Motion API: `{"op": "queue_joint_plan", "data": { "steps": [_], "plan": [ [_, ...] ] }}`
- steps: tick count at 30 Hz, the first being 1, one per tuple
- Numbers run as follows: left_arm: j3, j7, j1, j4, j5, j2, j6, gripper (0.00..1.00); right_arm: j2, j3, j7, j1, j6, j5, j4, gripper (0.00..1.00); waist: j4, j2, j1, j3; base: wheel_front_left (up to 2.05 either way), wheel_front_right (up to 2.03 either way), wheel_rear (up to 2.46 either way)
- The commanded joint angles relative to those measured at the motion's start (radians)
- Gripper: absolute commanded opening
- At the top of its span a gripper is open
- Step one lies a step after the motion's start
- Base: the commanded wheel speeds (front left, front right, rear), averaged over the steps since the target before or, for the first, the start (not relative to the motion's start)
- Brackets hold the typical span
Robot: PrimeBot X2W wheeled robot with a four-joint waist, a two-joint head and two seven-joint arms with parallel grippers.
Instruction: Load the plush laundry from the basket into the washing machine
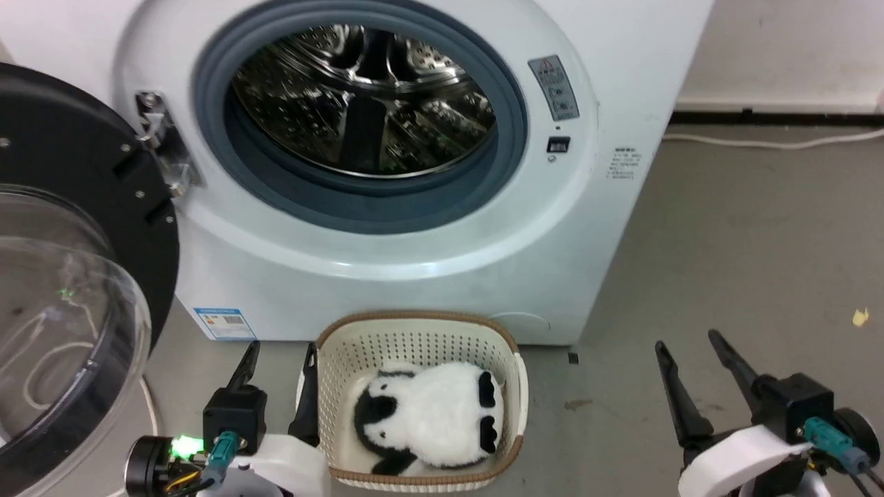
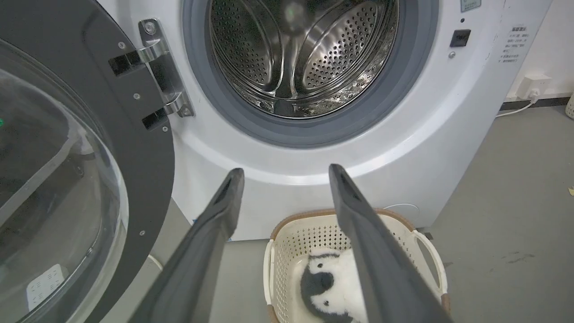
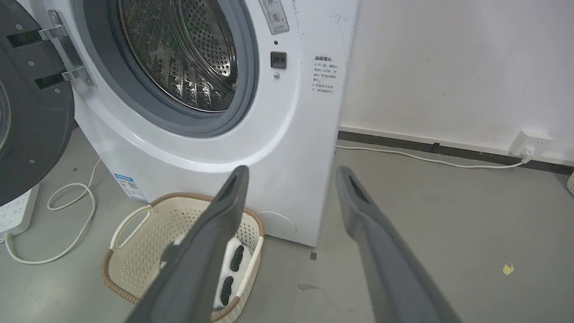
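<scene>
Gaping empty, the left gripper (image 1: 282, 348) and right gripper (image 1: 687, 340) may snag the basket (image 1: 414, 317) rim instead of the plush laundry (image 1: 428, 414).

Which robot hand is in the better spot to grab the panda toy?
Probably the left hand: it is open right beside the basket holding the panda toy. The right hand, also open, sits farther off over the floor.

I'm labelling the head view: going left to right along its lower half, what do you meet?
Open washer door, left gripper, basket with the plush laundry inside, right gripper.
</scene>
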Motion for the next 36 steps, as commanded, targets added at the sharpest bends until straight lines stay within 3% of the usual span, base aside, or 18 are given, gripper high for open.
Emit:
{"op": "queue_joint_plan", "data": {
  "steps": [1, 18, 36],
  "plan": [
    [-0.006, -0.012, -0.023, 0.011, 0.001, 0.009, 0.002, 1.0, 0.0, -0.004, -0.011, -0.026, 0.0, 0.012, 0.0, 1.0, -0.012, -0.0001, -0.0001, 0.023, 0.0, 0.0, 0.0],
    [-0.023, -0.008, -0.128, 0.139, -0.023, 0.046, -0.025, 1.0, 0.0, 0.016, -0.047, -0.069, 0.0, 0.048, -0.02, 1.0, -0.075, -0.0001, -0.0001, 0.155, 0.0, 0.0, 0.0],
    [-0.058, 0.062, -0.265, 0.379, -0.061, 0.095, -0.06, 1.0, 0.0, 0.039, -0.082, -0.116, 0.0, 0.116, -0.026, 1.0, -0.149, -0.0001, -0.0001, 0.279, 0.0, 0.0, 0.0]
  ]
}}
